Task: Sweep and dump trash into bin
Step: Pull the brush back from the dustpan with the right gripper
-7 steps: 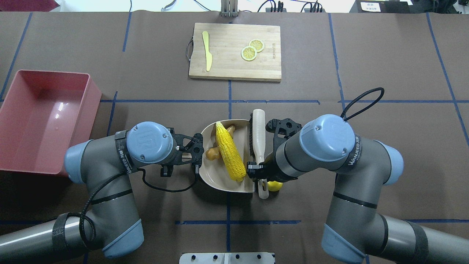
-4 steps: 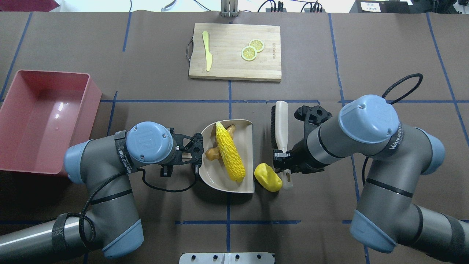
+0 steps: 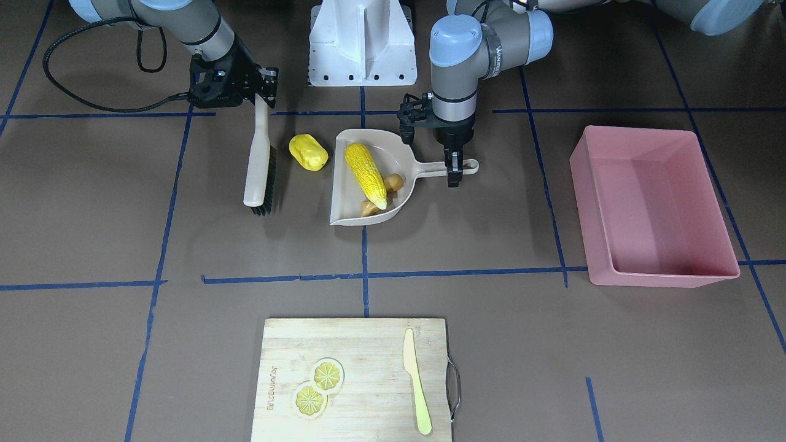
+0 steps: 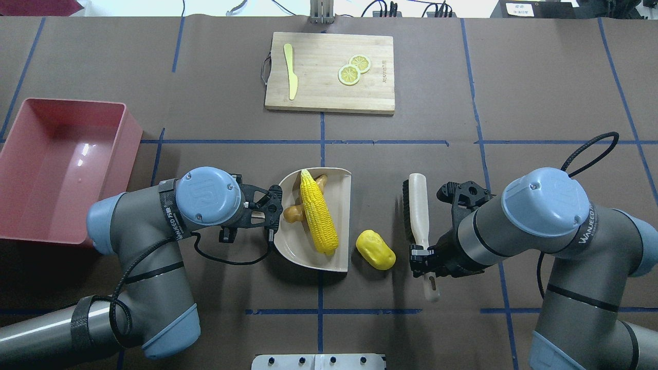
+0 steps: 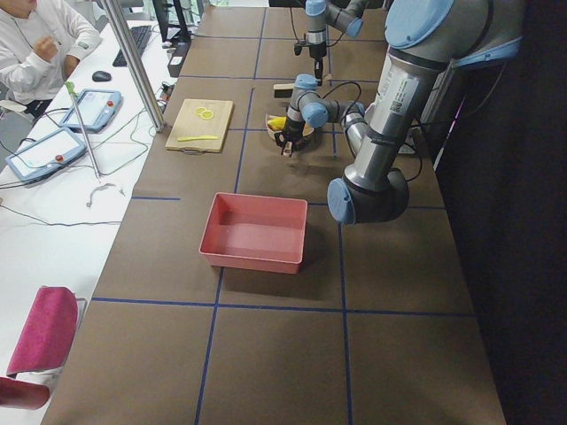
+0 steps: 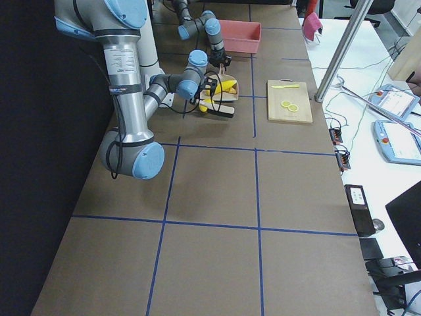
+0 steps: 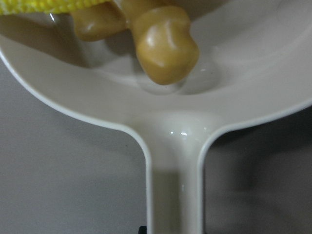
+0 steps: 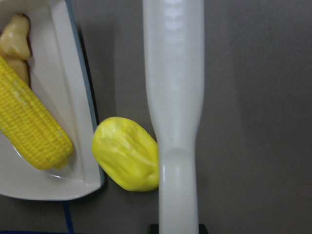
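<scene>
The right tool (image 4: 421, 255), clamped on the brush (image 4: 417, 205), has drawn back from the dustpan (image 4: 343, 205) gripped by the left tool (image 3: 453, 173), leaving the potato-like piece (image 4: 376, 250) on the table (image 4: 360, 318), so another sweep looks needed.

Corn cob (image 4: 318, 218) and ginger (image 4: 292, 213) in dustpan (image 4: 342, 205), potato (image 4: 376, 250) beside, pink bin (image 4: 56, 169) apart

You find the dustpan (image 4: 343, 208) near the middle of the surface (image 4: 514, 77), its open edge towards the robot's right. In it lies the corn cob (image 4: 318, 216), with the ginger root (image 4: 292, 213) partly under the cob on its left side. The potato-like piece (image 4: 376, 250) lies on the surface between the dustpan's open edge and the brush (image 4: 417, 210). The bin (image 4: 51, 164) stands well apart on the robot's left. On the far side, the cutting board (image 4: 318, 87) carries the knife (image 4: 291, 72) and, to its right, the lemon slices (image 4: 349, 74).
</scene>
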`<action>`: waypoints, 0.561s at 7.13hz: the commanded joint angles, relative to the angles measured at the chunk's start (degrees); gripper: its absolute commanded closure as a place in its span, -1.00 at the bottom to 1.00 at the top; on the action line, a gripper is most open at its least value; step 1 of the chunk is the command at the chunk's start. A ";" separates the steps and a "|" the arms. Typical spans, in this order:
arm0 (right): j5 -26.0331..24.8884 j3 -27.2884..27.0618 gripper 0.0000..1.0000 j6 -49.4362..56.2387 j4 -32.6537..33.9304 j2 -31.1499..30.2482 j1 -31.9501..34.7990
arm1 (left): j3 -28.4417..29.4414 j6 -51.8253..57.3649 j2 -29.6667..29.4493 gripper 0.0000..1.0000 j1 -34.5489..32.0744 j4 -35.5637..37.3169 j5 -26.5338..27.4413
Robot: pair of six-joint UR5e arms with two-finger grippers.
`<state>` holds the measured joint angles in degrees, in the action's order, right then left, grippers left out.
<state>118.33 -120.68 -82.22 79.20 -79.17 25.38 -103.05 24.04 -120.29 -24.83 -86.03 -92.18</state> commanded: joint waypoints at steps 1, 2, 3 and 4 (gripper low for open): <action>-0.12 -0.09 0.98 -1.71 0.08 -0.11 -1.64 | -0.58 4.26 -1.35 0.84 -0.05 4.81 0.33; -0.12 -0.17 0.98 -2.67 0.08 -0.02 -2.51 | -0.66 6.44 -2.13 0.84 -0.05 6.65 0.42; -0.12 -0.09 0.98 -3.03 0.08 0.06 -3.31 | -0.49 6.55 -3.62 0.84 0.04 8.84 0.42; -0.21 -0.09 0.98 -3.64 0.08 0.24 -3.92 | 0.03 6.55 -4.50 0.84 0.13 9.56 0.51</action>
<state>118.19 -120.79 -85.14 79.28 -79.09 22.30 -103.44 30.26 -123.56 -24.79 -77.97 -91.75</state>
